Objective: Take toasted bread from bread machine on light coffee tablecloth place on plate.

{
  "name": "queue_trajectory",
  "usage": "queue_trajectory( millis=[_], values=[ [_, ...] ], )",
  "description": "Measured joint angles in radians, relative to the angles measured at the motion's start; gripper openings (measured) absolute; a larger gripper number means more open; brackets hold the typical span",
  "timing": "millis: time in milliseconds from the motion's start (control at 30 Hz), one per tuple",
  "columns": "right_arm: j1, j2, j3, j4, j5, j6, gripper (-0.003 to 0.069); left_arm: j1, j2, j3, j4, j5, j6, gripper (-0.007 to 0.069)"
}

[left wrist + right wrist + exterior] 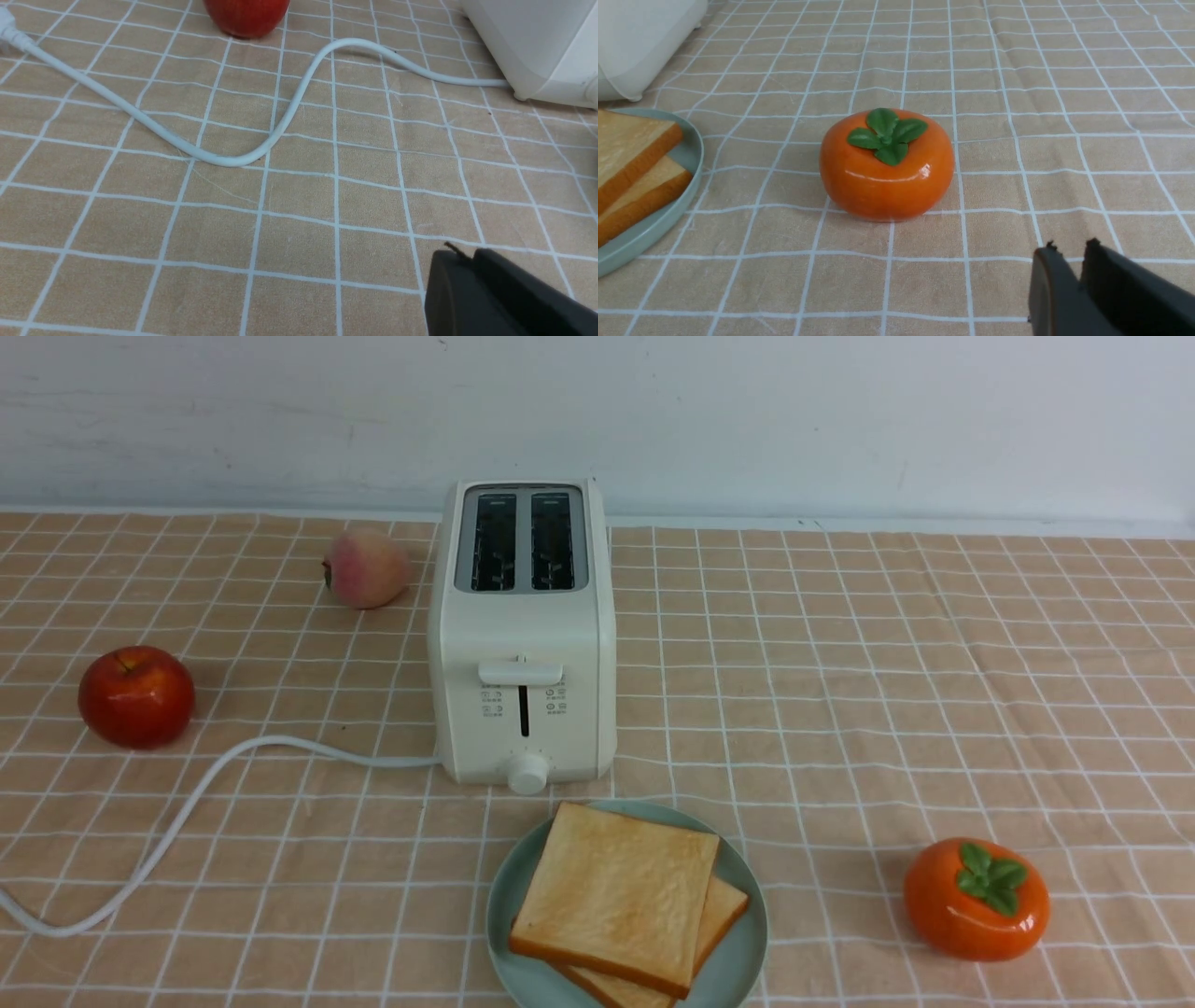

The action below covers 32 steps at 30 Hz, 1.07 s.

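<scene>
Lying stacked on the plate (747, 947) just before the toaster (523, 635), both toast slices (616, 896) look delivered; left tool (472, 280) closed and right tool (1069, 275) part open, both empty, flank them, right nearer

Not much robot on show, honestly, just bits in the two wrist views

Left gripper (469, 256): matte black plastic, chunky and blocky, no shine at all. Two fingers (448, 289) with softly rounded corners, plain flat faces, no screws or markings visible. Tiny dark sliver poking off one tip, like a burr or a scrap of pad edge, too small to tell which

Right gripper (1073, 254): same style but reading more charcoal grey. Fingers (1052, 289) slab-sided, with a thin brownish line along one edge and little raised nubs at the tips. Rest cut off by the frame
</scene>
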State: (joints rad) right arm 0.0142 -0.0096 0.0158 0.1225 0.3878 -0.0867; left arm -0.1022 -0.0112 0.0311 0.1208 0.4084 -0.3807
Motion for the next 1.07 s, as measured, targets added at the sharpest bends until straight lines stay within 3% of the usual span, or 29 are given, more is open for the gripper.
queue_trajectory(
  millis=[1067],
  values=[
    [0.0, 0.0, 0.0, -0.001, 0.0, 0.0, 0.015, 0.0, 0.0, 0.0, 0.0, 0.0, 0.0, 0.0066]
  ],
)
